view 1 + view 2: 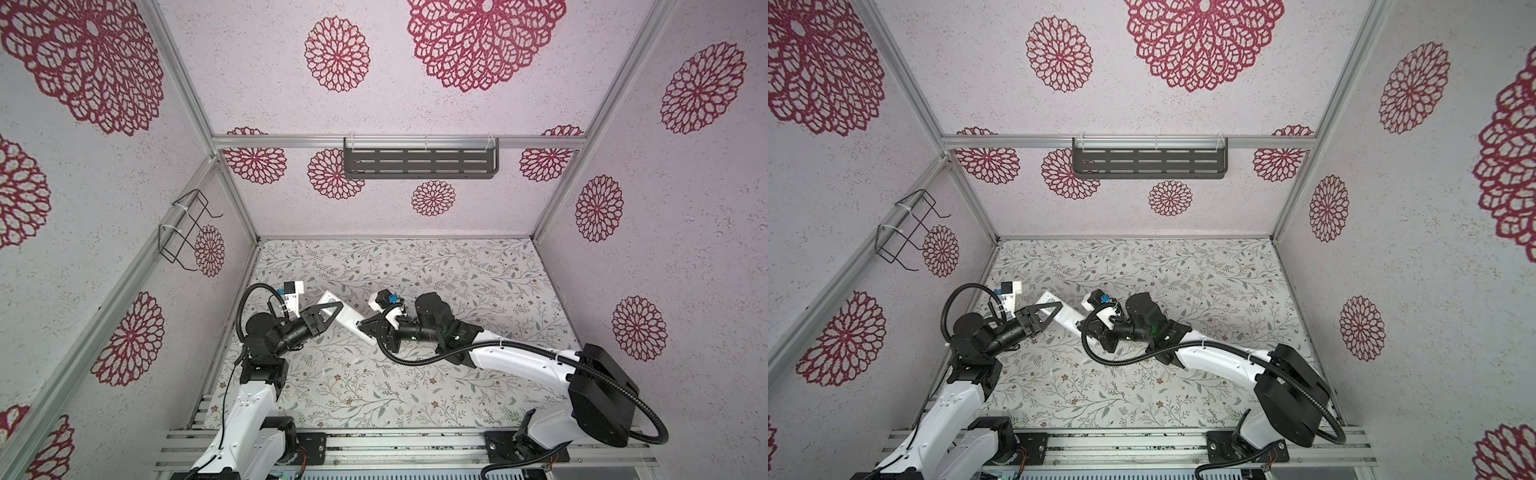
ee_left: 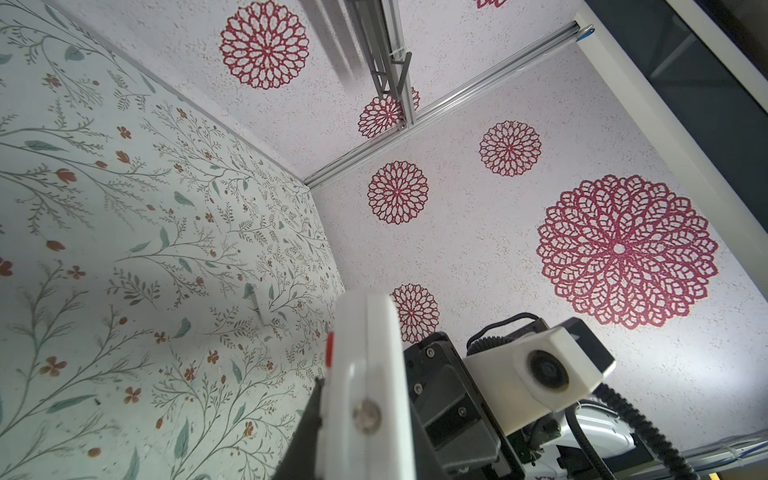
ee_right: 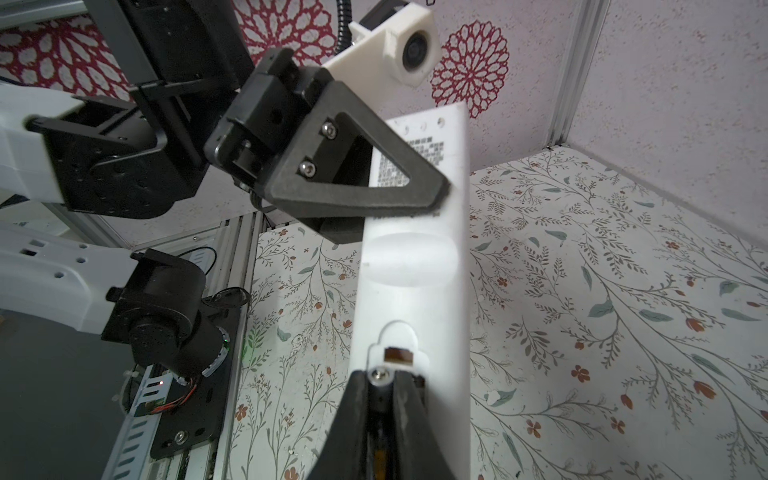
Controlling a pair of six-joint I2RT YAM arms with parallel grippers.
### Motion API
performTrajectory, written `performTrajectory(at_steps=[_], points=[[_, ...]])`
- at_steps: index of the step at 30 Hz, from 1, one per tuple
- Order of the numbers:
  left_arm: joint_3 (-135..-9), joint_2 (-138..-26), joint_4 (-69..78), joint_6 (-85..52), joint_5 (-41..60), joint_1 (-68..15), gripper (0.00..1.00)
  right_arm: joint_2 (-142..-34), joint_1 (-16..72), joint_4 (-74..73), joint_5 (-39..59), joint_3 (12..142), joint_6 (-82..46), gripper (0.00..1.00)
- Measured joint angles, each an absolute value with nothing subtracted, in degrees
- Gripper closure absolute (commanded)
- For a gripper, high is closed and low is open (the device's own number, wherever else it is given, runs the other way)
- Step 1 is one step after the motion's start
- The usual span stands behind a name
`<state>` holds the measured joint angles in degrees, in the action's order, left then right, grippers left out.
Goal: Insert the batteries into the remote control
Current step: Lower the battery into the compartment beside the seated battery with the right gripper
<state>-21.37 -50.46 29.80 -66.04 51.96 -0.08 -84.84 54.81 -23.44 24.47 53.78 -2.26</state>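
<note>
The left end effector (image 1: 337, 306) is clamping the remote control (image 1: 350, 321) front to back near the far end, jaws pressed tight on it. It is holding the remote clear above the worktop (image 1: 457, 291), slanting from far-left to near-right in both top views. In the right wrist view its black triangular finger (image 3: 353, 203) is lying over the printed label on the remote's back.

The right end effector (image 3: 382, 380) is meeting the remote's nearer end. Its jaws are drawn almost together around a thin dark piece with a silvery tip, which looks like a battery (image 3: 381, 375). That tip is sitting at the notched opening in the remote's back, just beside a small brown contact.

Both arms are crowding the left and middle of the worktop. Bare patterned surface is stretching behind them to the back wall and out to the right wall. Aluminium frame rails (image 1: 557, 199) are running up the corners, and slotted rails are lining the near edge where the arm bases are bolted. A dark slotted shelf (image 1: 419, 161) is hanging on the back wall, well above the arms. A thin wire rack (image 1: 185, 226) is standing out from the left wall, above the left arm.

The remote is showing as a long flat bar of smooth white plastic with an oval dimple on its back. A red button (image 2: 329, 353) is peeking from its front in the left wrist view. The worktop is wearing a matte print of grey-green sprigs and small rust flowers. The walls are looking pebbly and pale, with crimson lace rosettes. Ribbed black hoses are looping off both wrists.
</note>
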Motion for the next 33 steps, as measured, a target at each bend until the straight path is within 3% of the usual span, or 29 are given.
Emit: performTrajectory(at_steps=[26,33], points=[[-20.75,-51.03,33.58,-68.01,53.47,0.56,0.95,-84.27,55.61,-20.93,24.73,54.37,0.78,0.84],[-20.73,-51.05,33.78,-68.01,53.32,0.69,0.95,-84.53,55.70,-19.64,24.64,55.02,1.06,0.79]])
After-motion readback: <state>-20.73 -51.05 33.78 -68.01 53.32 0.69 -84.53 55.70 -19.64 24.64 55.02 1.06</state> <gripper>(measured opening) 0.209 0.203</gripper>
